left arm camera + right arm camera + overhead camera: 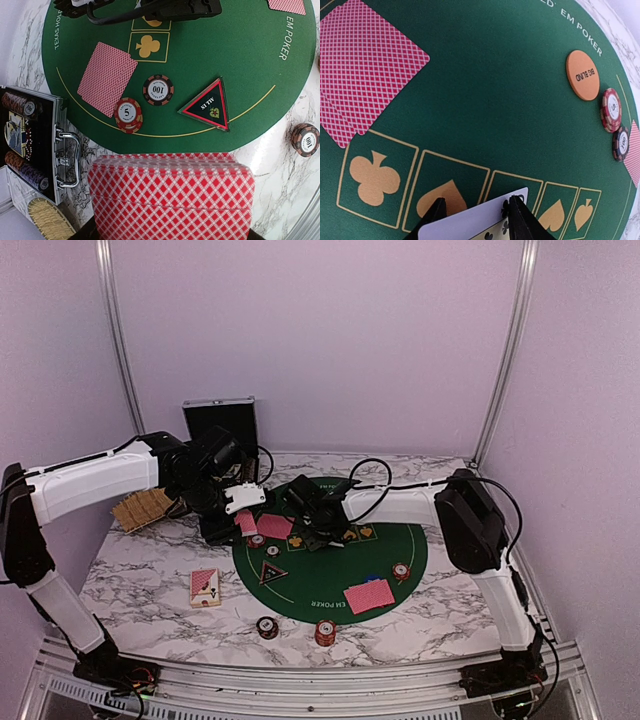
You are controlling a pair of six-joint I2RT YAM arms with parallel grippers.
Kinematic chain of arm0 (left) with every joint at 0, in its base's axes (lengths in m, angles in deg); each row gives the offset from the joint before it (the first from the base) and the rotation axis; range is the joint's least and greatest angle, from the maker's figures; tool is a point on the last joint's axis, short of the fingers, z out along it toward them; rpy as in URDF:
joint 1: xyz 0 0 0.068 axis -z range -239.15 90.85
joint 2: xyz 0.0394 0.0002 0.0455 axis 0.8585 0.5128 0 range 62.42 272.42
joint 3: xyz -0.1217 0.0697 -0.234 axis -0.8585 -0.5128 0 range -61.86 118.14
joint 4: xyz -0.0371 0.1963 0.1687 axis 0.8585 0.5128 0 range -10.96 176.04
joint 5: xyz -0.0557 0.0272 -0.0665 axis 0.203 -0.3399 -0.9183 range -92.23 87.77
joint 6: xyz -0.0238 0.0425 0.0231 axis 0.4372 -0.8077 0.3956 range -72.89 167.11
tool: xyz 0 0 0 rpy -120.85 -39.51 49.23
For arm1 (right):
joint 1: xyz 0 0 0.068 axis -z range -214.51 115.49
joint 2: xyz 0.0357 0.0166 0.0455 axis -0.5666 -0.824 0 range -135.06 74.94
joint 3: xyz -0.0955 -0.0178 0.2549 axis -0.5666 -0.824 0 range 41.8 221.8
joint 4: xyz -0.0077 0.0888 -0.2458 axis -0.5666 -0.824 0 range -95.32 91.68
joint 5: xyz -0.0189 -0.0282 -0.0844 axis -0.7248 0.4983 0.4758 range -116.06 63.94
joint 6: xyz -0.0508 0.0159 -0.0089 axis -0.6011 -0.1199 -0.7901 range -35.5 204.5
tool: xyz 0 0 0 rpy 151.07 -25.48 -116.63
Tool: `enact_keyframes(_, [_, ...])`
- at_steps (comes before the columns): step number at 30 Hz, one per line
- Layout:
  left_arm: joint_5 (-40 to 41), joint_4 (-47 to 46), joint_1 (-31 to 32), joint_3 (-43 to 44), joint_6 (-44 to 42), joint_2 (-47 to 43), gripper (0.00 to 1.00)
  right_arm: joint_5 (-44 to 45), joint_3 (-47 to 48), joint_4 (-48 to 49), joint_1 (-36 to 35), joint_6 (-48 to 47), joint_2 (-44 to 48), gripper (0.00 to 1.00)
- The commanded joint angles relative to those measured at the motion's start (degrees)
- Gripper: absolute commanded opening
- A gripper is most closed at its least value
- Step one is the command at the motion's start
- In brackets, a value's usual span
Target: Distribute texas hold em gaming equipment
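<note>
My left gripper (243, 502) hovers at the green mat's (330, 562) left rim, shut on a deck of red-backed cards (172, 197) that hides its fingers. Below it lie a face-down card pair (106, 78), a 100 chip (158, 90), a 5 chip (128, 115) and the black triangular button (210, 106). My right gripper (476, 210) stands low over the mat's suit boxes, fingers apart, with a face-up clubs card (470, 223) lying loose between them. An orange button (582, 75) and two chips (611, 110) sit further off.
The silver case (30, 145) lies open left of the mat, chips inside, its lid (220, 425) upright at the back. More cards (369, 596) (205, 586) and chip stacks (267, 627) (325, 632) sit toward the near edge. Purple walls enclose the marble table (150, 570).
</note>
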Motion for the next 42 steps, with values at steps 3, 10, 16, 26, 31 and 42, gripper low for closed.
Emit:
enact_keyframes(3, [-0.4, 0.3, -0.1, 1.3, 0.4, -0.4, 0.0, -11.1, -2.5, 3.4, -0.9, 3.1, 2.9, 0.54])
enact_keyframes(10, [-0.8, 0.4, -0.1, 1.2, 0.4, -0.7, 0.0, -14.7, -3.1, 3.6, -0.9, 4.6, 5.7, 0.77])
enact_keyframes(16, [-0.8, 0.4, -0.1, 0.9, 0.6, -0.7, 0.0, -18.3, -4.4, 3.5, 0.3, 6.6, 10.1, 0.79])
enact_keyframes(26, [-0.4, 0.4, -0.1, 0.9, 0.6, -0.8, 0.0, -41.5, -28.2, 16.9, 10.8, 17.9, 22.5, 0.84])
enact_keyframes(31, [-0.5, 0.5, -0.2, 0.9, 0.6, -0.9, 0.0, -49.0, -36.9, 24.9, 14.0, 22.8, 24.3, 0.85])
enact_keyframes(42, [-0.2, 0.5, -0.1, 0.3, 0.4, -1.2, 0.0, -56.9, -39.0, 33.0, 17.4, 27.5, 19.5, 0.85])
